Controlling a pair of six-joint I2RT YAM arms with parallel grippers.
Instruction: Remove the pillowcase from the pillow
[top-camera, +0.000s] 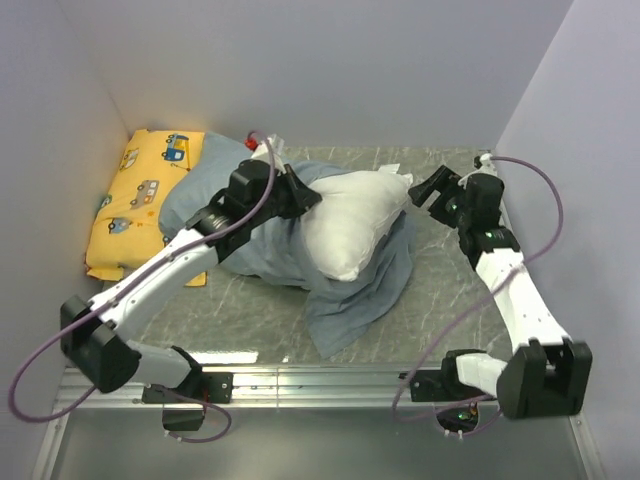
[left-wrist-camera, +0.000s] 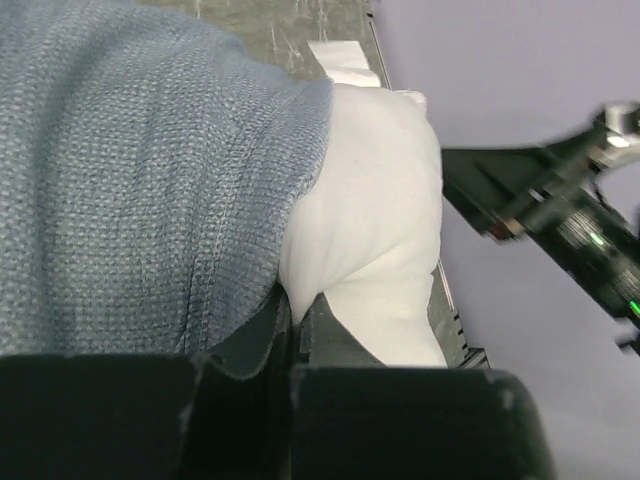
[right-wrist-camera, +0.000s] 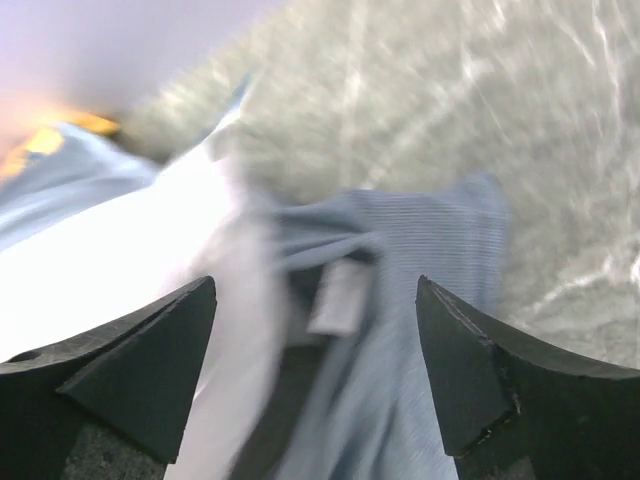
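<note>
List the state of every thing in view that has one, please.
pillow, partly out, white end bare.
pillowcase, bunched, covering the pillow's other end.
left claw, shut on the pillow.
right claw, open, holding nothing.
yellow cushion, lying flat, not held.

The right gripper (right-wrist-camera: 312, 300) holds its black fingers (right-wrist-camera: 140, 370) spread wide, nothing between them. Beyond, blurred, a soft blue-grey fabric pillowcase (right-wrist-camera: 420, 240) lies crumpled against a plump white pillow (right-wrist-camera: 120, 260) on the grey marbled table (right-wrist-camera: 500, 100).
</note>
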